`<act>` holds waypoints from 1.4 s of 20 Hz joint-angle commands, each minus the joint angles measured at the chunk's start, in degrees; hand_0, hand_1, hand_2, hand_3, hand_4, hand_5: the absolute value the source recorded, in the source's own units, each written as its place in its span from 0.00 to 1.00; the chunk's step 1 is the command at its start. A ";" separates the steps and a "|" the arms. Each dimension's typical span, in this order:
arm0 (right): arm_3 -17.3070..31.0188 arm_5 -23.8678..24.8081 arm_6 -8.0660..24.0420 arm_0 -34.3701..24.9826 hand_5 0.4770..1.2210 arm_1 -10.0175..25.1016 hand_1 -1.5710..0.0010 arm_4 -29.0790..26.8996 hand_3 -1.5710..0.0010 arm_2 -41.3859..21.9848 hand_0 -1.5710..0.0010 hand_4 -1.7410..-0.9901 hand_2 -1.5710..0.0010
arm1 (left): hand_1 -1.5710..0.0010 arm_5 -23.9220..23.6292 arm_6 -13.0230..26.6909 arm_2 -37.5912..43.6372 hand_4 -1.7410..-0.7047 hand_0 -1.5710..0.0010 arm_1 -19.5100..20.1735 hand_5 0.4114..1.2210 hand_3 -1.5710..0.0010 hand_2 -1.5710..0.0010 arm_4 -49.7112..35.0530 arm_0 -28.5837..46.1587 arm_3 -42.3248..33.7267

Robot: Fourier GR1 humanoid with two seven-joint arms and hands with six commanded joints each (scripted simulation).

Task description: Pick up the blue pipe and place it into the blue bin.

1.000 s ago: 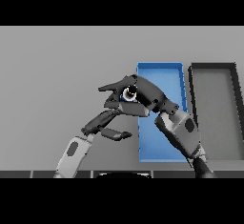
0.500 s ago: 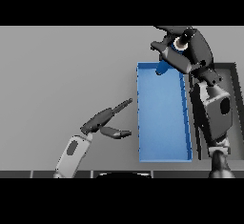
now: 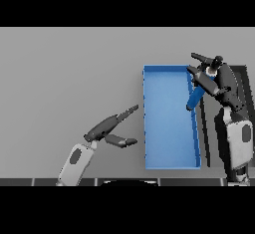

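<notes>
Over the right wall of the blue bin [image 3: 169,123], the right hand [image 3: 211,76] grasps the blue pipe [image 3: 195,97], which hangs tilted. The left hand [image 3: 112,128] rests released above the bench [image 3: 64,78].

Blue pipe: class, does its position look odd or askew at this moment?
Yes. The blue pipe hangs tilted over the right wall of the blue bin, beneath the right hand, rather than lying flat inside. The left hand rests open beside the bin.
</notes>
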State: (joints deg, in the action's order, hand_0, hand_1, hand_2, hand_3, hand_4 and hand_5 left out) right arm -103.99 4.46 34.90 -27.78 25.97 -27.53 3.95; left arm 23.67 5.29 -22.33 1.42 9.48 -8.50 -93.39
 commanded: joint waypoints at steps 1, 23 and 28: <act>-1.35 0.86 0.01 2.95 1.00 -0.77 0.00 0.70 0.00 -1.00 0.00 0.00 0.00 | 1.00 -0.05 -0.16 0.23 0.83 1.00 0.11 0.01 1.00 1.00 -0.08 -0.06 0.18; 6.25 29.68 -0.44 1.85 0.74 32.06 0.86 -17.97 0.92 -49.99 0.84 0.80 0.86 | 1.00 0.02 1.52 -0.51 0.83 1.00 0.14 0.02 1.00 1.00 -0.57 1.33 -2.10; 7.01 28.96 0.05 -1.49 0.50 33.90 0.95 -20.04 0.97 -56.03 0.95 0.90 0.95 | 1.00 -0.12 1.39 -0.83 0.83 1.00 0.29 0.02 1.00 1.00 -0.05 1.69 -2.18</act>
State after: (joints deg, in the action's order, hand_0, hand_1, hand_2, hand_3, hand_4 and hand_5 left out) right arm -96.97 33.43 34.95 -29.27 59.87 -47.57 -52.08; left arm 23.55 6.67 -23.16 1.71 9.43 -6.82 -95.57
